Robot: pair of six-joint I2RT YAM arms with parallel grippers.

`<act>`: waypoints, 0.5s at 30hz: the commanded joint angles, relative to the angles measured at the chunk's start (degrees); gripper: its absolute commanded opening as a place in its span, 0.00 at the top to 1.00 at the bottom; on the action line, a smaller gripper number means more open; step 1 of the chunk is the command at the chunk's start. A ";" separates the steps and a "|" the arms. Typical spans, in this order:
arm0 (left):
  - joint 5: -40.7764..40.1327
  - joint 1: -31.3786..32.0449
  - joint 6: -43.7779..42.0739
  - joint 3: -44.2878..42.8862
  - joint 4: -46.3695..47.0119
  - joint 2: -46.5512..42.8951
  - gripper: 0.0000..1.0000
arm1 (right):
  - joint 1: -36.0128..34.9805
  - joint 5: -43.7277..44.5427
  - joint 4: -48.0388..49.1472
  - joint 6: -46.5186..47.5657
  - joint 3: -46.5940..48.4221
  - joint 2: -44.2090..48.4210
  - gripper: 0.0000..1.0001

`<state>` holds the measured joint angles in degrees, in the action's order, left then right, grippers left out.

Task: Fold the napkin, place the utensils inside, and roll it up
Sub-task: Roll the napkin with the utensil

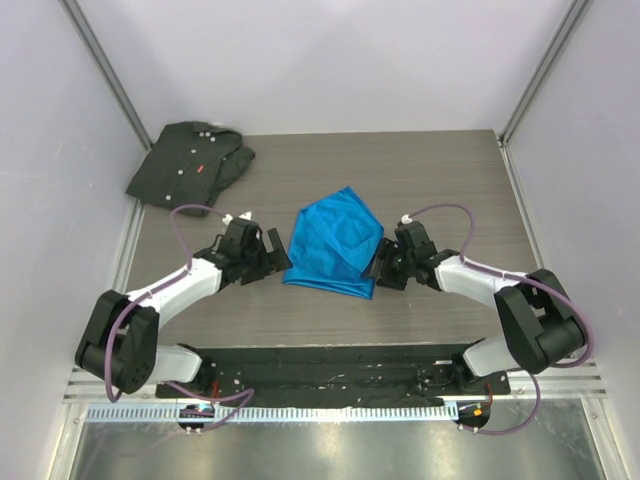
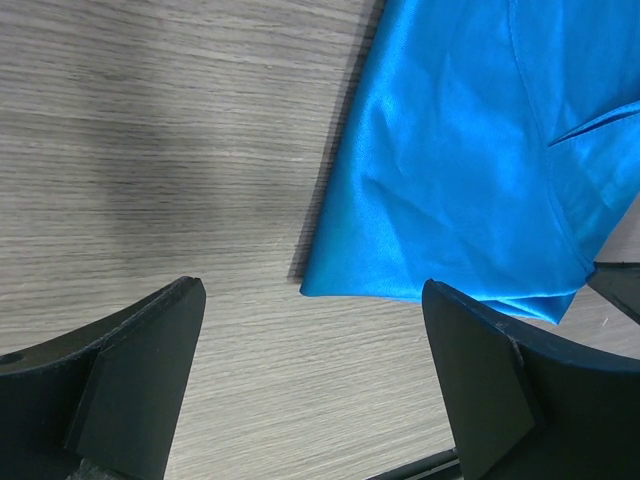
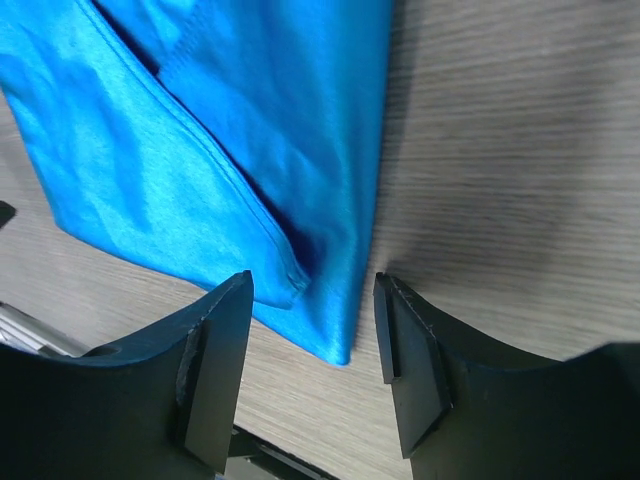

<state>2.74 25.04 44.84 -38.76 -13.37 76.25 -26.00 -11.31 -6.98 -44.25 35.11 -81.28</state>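
The bright blue napkin lies folded in layers at the table's middle. My left gripper is open and empty just left of the napkin's near left corner, which lies ahead of the jaws, a little inside the right finger. My right gripper is open at the napkin's near right corner, which lies between the fingers without being held. The napkin fills the upper right of the left wrist view and the upper left of the right wrist view. The knife is not in view.
A dark grey-black buttoned shirt with a small red tag lies crumpled at the back left. White walls close in the table at the back and sides. The arm bases sit on a black rail at the near edge.
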 commanded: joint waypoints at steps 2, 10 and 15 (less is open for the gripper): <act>1.56 -0.34 0.60 0.53 2.73 1.01 0.05 | -0.81 1.11 1.53 -0.66 0.48 -2.66 0.44; 4.28 -0.34 2.09 1.49 4.92 3.90 0.10 | -0.89 2.00 0.39 0.30 0.48 -3.10 0.68; 6.04 -0.25 3.32 2.55 7.73 5.93 0.15 | -0.90 1.64 0.57 0.74 0.48 -3.89 0.78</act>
<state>6.33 25.04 46.52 -37.56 -9.93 80.31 -26.52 -10.72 -5.37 -44.71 35.24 -83.94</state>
